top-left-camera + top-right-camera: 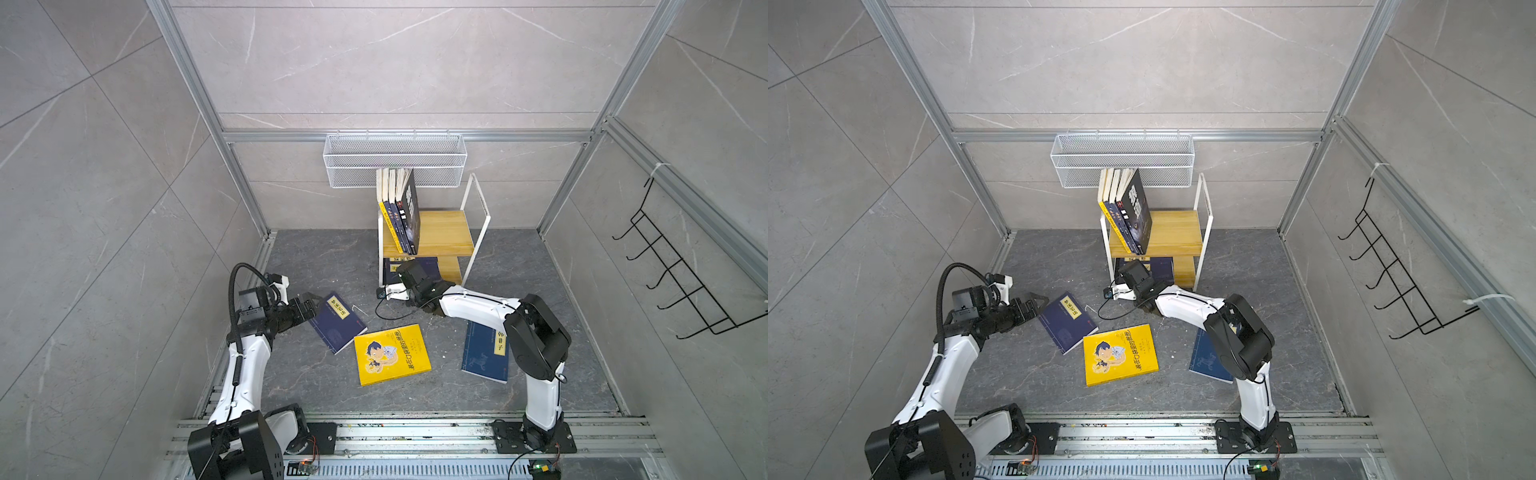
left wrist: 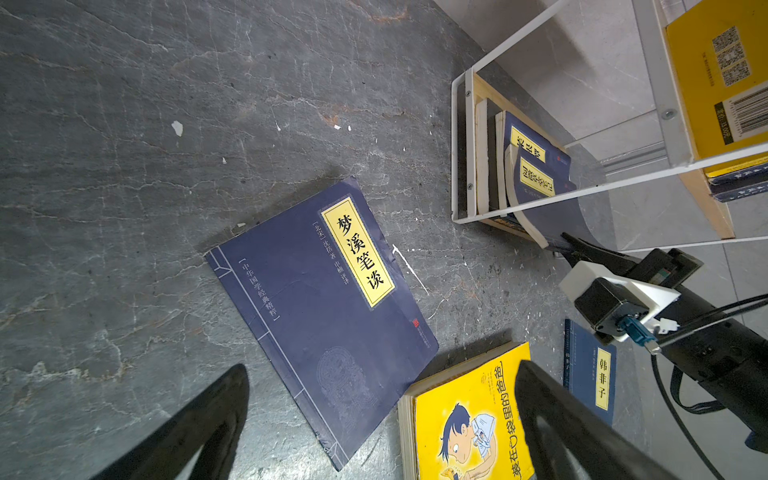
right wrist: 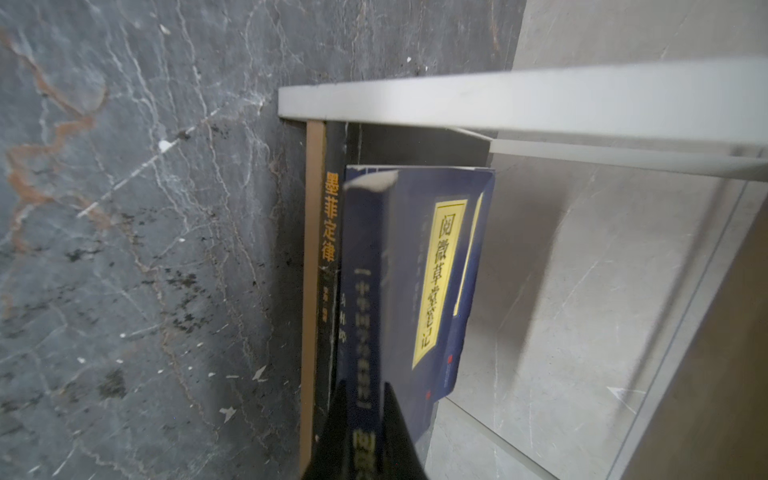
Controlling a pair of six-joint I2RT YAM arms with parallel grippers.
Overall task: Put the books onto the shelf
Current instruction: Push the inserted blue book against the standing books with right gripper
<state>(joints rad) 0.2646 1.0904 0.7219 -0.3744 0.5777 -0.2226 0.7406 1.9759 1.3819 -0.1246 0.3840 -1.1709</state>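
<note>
- Found the yellow cartoon book (image 1: 392,354) lying flat and untouched mid-counter (image 1: 316,257); judged it at risk only of a nudge from an arm swinging low.
- Spotted a navy book (image 1: 482,361) flat on the counter, partly hidden beneath the right arm (image 1: 536,332); reckoned a low retreat of that arm likely to scrape or spin it.
- Found the left hand (image 1: 316,306) spread wide, just beside the edge of a second navy book (image 1: 337,323), also flat; could not tell touching from barely clear. Feared the thin cover lying flush with the counter: easy to skate away, or to pinch by the top leaves alone.
- Found the right hand (image 3: 365,440) clamped on the spine end of a navy paperback (image 3: 407,257), partly inside the lower tier of the shelf (image 1: 446,232), next to a black-spined book (image 3: 330,232). Noticed the paperback bowing in the left wrist view; judged a hard push apt to buckle it, jam it against its neighbours or the white frame, or shove the light shelf backward. Feared an early release too: likely to flop out onto the counter.
- Saw the row of books (image 1: 401,212) on the top tier, apparently leaning away from the bare board; reckoned a jolt through the frame enough to topple them.
</note>
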